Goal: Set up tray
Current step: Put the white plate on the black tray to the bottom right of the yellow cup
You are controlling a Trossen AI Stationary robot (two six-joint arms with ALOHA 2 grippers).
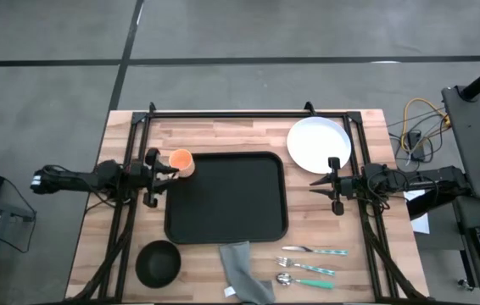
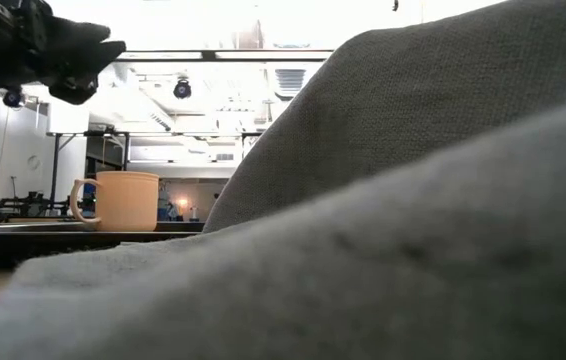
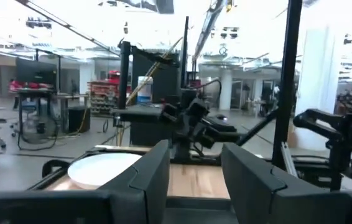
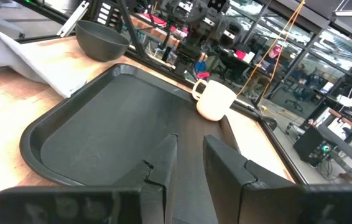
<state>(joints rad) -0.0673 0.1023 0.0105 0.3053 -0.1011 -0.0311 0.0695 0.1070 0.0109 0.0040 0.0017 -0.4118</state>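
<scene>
From above, we locate the tray (image 1: pixel 226 197) at the table's centre, long axis running between the arms. The left gripper (image 1: pixel 152 178), fingers spread and empty, hangs at its far-left corner, beside the orange mug (image 1: pixel 181 162).

In the right wrist view, the right gripper (image 4: pixel 189 157), fingers narrowly parted, holds nothing; the tray is flat, black, low-rimmed, bare but for the mug.

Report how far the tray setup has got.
Done: only the mug stands in the tray's far-left corner. In hand: nothing; the left hand is open beside the mug, the right hand hangs empty between tray and plate. Left: the plate, bowl, napkin and cutlery all lie outside the tray on the table.
</scene>
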